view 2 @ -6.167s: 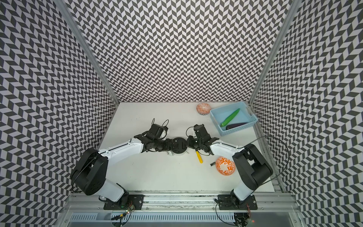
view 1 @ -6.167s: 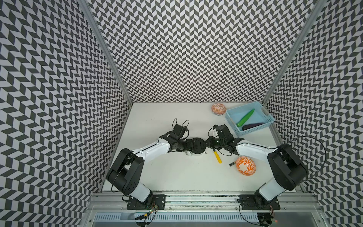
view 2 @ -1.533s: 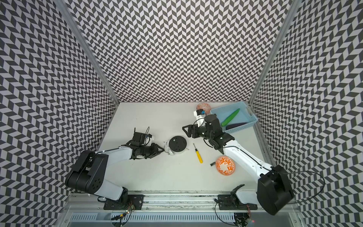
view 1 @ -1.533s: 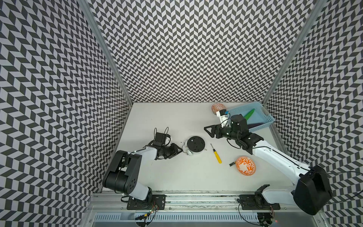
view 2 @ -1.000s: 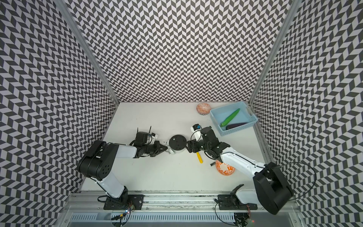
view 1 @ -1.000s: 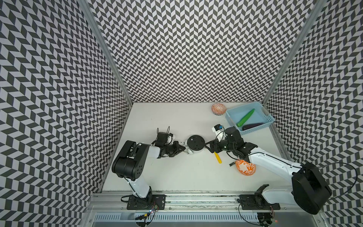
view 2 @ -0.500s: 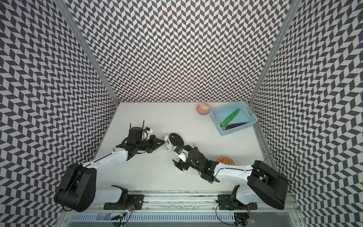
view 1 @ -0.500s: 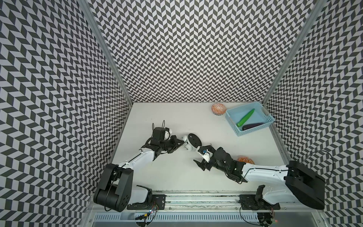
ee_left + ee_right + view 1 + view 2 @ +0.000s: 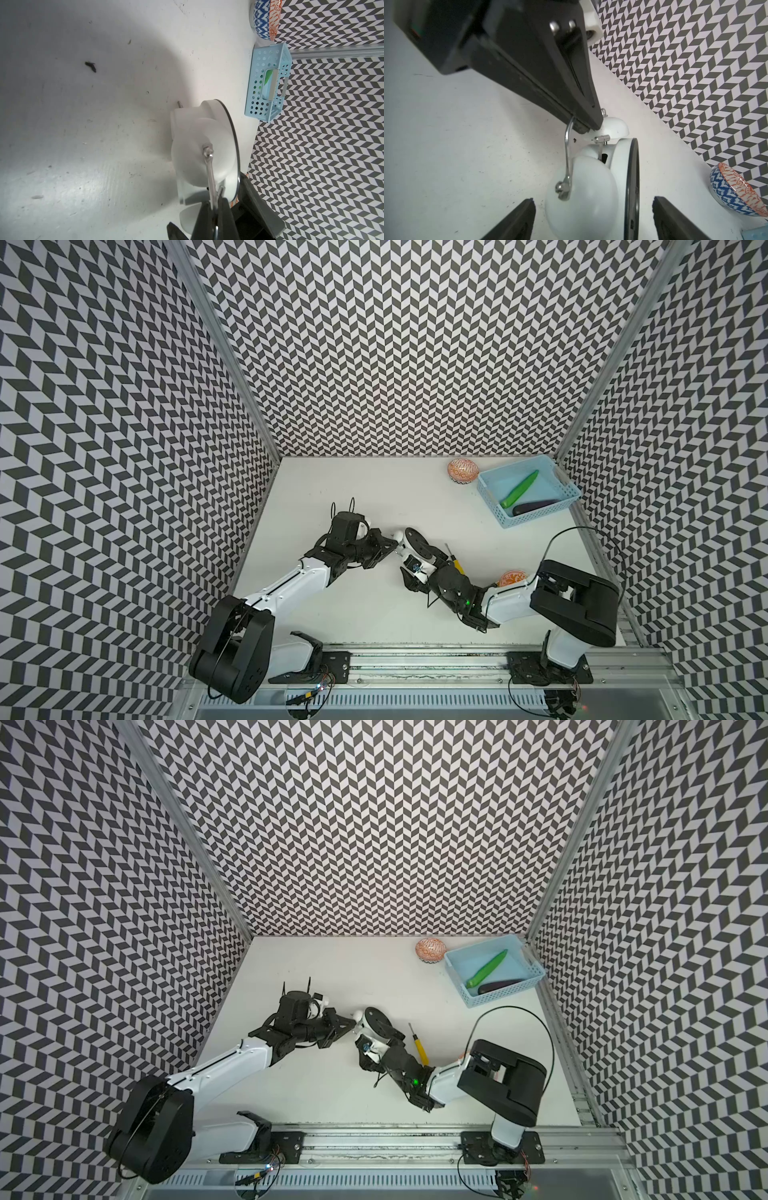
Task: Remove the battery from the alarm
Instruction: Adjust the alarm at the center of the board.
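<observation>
Pinching the thin metal wire handle (image 9: 567,153) of the round white twin-bell alarm (image 9: 413,541), the left gripper (image 9: 583,126) has its two black fingers pressed together on the wire. The wire runs from their tips down to a screw on one white bell (image 9: 581,197). The left wrist view shows the same pinch, with the handle entering between the finger ends and the alarm's body just beyond them. In both top views the alarm's black disc back (image 9: 376,1021) faces upward at a tilt. Whether the alarm's underside touches the white table (image 9: 353,489) cannot be told.

The right gripper (image 9: 592,200) is spread wide, one finger on each side of the alarm, with the bell and the black back between them. Neither finger touches the alarm, and the alarm sits right at the fingertips, directly ahead of this gripper.

A yellow-handled screwdriver (image 9: 419,1048) lies just beside the right gripper's wrist. An orange patterned bowl (image 9: 462,470) and a light blue perforated plastic basket (image 9: 536,516), holding a green and a dark purple vegetable, lie well apart from both grippers, beyond the alarm.
</observation>
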Controlling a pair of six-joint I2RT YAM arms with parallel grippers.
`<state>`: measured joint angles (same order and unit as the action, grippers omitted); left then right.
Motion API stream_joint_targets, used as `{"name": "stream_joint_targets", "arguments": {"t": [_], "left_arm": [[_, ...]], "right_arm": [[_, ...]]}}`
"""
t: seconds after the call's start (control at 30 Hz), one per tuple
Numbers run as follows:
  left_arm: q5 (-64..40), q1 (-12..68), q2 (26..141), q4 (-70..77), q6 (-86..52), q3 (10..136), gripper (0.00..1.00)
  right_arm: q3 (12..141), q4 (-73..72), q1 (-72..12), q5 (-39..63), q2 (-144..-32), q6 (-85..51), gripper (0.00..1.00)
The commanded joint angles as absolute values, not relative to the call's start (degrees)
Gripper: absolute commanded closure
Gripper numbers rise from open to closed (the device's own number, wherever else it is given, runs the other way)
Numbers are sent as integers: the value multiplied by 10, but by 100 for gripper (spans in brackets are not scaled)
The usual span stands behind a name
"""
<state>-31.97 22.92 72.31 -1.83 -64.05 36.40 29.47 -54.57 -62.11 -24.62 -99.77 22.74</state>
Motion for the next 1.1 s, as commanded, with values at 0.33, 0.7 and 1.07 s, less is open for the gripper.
{"name": "stream_joint_targets", "arguments": {"t": [0.33,0.7,1.07], "left_arm": [[-309,221,694,-19,-648,383,88],[-99,134,658,-250,-349,521,30],[-139,134,677,-237,-275,467,18]], "right_arm": [[298,-608,-626,-265,-998,212,45],[336,-295,-465,201,-793,-32,60],[486,-194,-358,579,-986,-217,61]]}}
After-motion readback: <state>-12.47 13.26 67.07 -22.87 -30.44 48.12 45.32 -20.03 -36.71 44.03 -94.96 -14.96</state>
